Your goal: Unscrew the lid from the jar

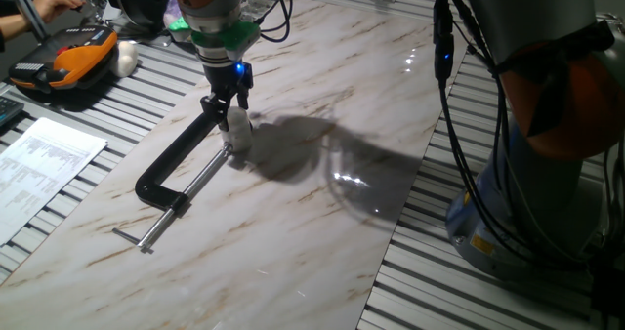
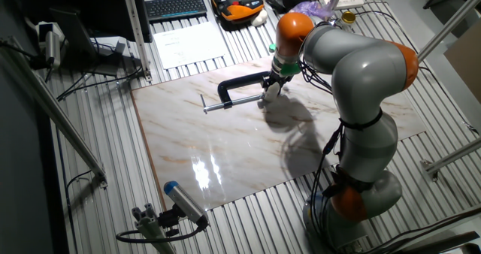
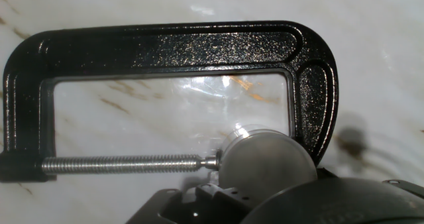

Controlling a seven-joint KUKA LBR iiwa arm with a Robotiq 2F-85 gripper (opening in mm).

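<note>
The jar (image 1: 238,138), upper left of centre, is pinned in the clamp (image 1: 176,169). The lid (image 1: 237,121) is grasped by the gripper (image 1: 229,106), fingers clenched on it. Twisting is judged in hand; rotation, then lifting, is called for.

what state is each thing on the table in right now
hand: down over the lid, whether it grips cannot be told
lid: on the jar, between the fingers
jar: upright on the marble top, beside the clamp's screw
C-clamp: lying flat, its screw run in toward the jar
orange case: lying off the marble top, far from the hand
</note>
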